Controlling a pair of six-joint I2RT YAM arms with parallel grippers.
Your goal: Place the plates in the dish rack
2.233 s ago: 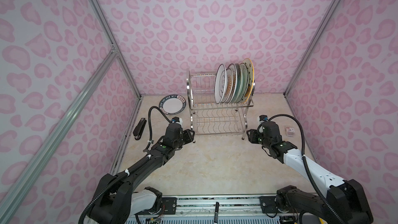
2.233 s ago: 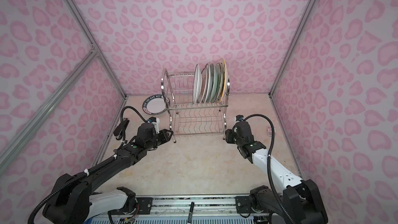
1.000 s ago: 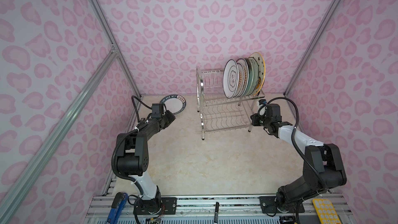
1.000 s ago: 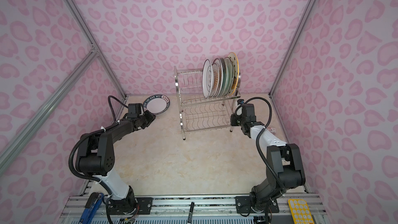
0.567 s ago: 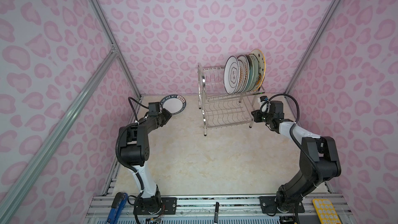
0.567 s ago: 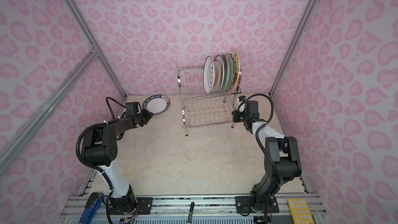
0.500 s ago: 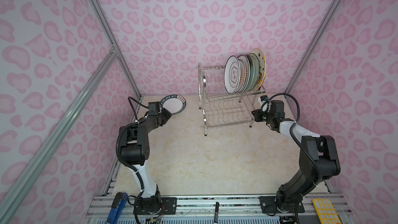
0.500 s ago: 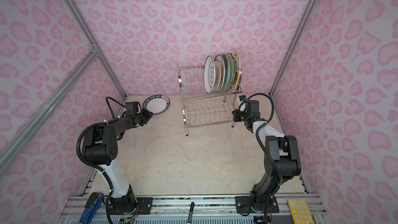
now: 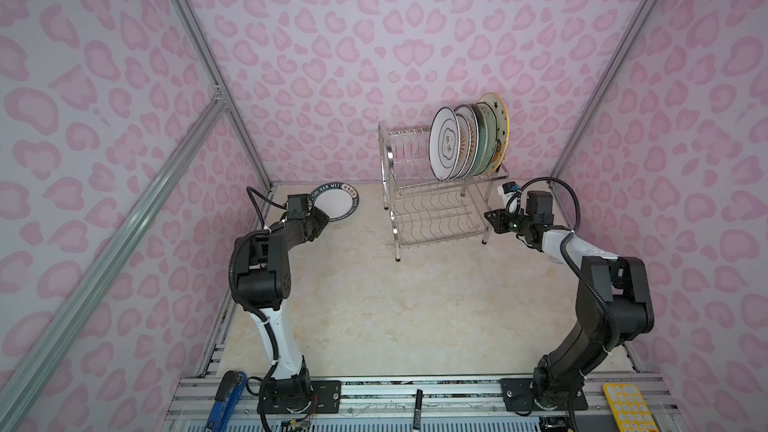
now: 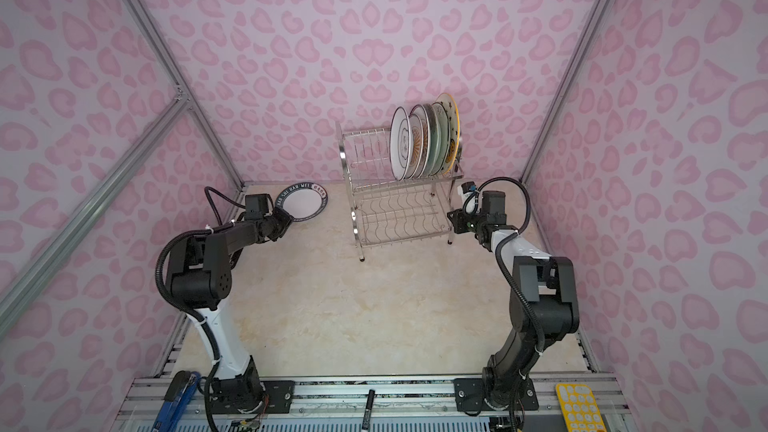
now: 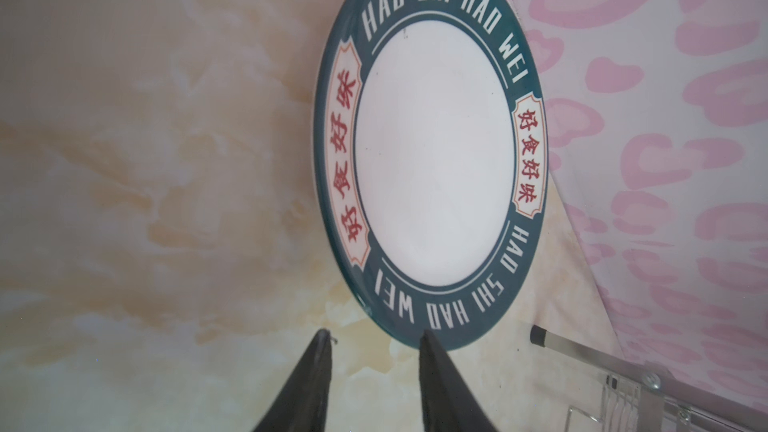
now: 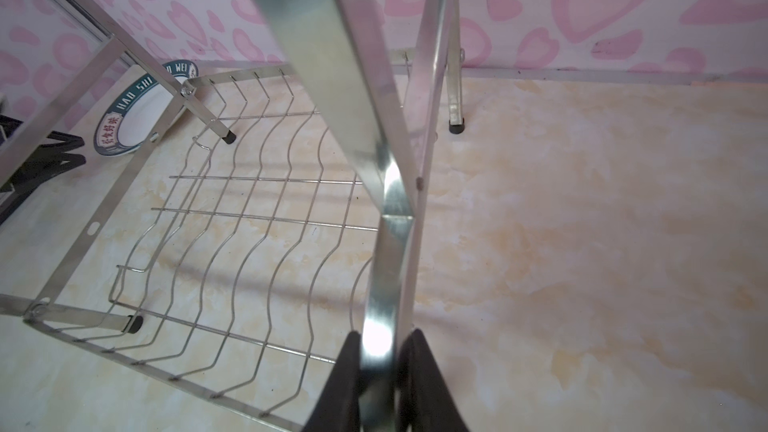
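The dish rack (image 9: 436,209) (image 10: 399,209) stands at the back right, with several plates (image 9: 446,143) (image 10: 405,143) upright in its upper tier. A navy-lettered plate (image 9: 336,205) (image 10: 302,201) (image 11: 432,151) (image 12: 129,126) lies flat by the back wall. My left gripper (image 9: 322,218) (image 10: 286,220) (image 11: 374,336) is open, its tips at that plate's near rim. My right gripper (image 9: 490,218) (image 10: 453,218) (image 12: 380,338) straddles the rack's side frame tube (image 12: 386,243). One finger lies against the tube, and a thin dark gap shows at the other.
Pink patterned walls close in on the left, back and right. A metal strut (image 11: 582,347) runs along the wall foot near the plate. On the front rail lie a black marker (image 9: 417,398), a blue tool (image 9: 226,396) and a yellow keypad (image 9: 625,407).
The rack with its plates has slid right and back with my right gripper on its frame. My left arm has reached out to the navy-lettered plate. The right jaws have closed considerably.
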